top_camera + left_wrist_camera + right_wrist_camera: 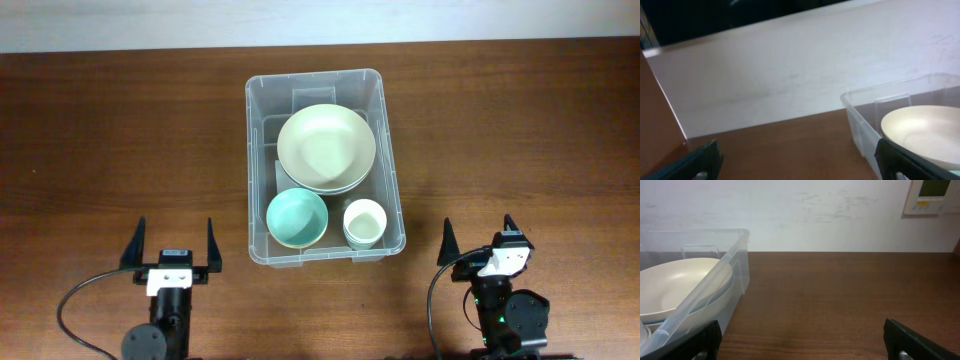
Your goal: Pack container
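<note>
The large clear plastic rectangular container [255,170], round-cornered, sits mid-tabletop [100,150], midway between the left and right edges. Inside are one wide cream bowl [326,147], one teal bowl [297,217] and one small cream cup [363,222]. The left claw [174,243] and right claw [478,240] both gape wide, empty.

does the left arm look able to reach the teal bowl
Probably yes: the teal bowl sits uncovered in the near-left corner of the open container, only table between it and the left arm.

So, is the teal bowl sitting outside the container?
No, the teal bowl lies inside the container, in its near-left corner beside a white cup.
</note>
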`<state>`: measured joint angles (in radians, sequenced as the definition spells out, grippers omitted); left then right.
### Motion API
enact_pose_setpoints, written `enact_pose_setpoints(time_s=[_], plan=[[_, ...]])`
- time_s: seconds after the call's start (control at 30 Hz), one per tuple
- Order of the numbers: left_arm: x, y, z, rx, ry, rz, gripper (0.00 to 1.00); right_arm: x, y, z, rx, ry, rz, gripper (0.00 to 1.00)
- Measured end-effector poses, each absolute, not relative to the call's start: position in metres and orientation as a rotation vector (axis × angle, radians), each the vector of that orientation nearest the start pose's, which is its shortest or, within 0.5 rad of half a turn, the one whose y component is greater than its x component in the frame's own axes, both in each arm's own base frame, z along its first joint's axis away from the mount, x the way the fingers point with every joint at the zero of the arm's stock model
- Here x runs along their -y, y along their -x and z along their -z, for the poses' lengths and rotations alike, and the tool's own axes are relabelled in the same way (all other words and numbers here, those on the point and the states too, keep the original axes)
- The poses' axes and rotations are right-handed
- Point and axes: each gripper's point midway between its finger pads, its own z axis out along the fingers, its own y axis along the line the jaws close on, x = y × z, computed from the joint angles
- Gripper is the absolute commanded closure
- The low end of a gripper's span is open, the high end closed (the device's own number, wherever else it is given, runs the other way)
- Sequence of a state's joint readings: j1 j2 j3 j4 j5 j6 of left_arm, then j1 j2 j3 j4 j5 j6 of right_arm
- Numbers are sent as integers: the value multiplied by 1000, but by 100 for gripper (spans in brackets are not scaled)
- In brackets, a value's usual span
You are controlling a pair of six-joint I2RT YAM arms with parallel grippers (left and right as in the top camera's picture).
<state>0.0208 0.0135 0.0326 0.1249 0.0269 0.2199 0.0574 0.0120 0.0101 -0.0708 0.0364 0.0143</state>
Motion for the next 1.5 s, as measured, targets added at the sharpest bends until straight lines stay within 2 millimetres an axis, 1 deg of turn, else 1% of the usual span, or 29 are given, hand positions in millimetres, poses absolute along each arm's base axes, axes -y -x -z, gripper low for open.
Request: enact_pose_setpoints(time_s=[0.13, 0.2, 0.33, 0.37, 1.5], plan=[[0, -245, -207, -1443, -194, -208, 1, -8, -246, -158, -1643, 8, -25, 1], [0, -246, -199, -1476, -207, -215, 1, -8, -246, -158, -1643, 8, -25, 1], [-1, -246, -164, -1613, -220, -200, 1, -8, -246, -158, -1643, 8, -25, 1], [0, -246, -159, -1632, -218, -193, 0, -8, -246, -158, -1643, 8, -25, 1], [-1, -246, -159, -1637, -199, -176, 1, -8, -246, -158, -1643, 8, -25, 1]])
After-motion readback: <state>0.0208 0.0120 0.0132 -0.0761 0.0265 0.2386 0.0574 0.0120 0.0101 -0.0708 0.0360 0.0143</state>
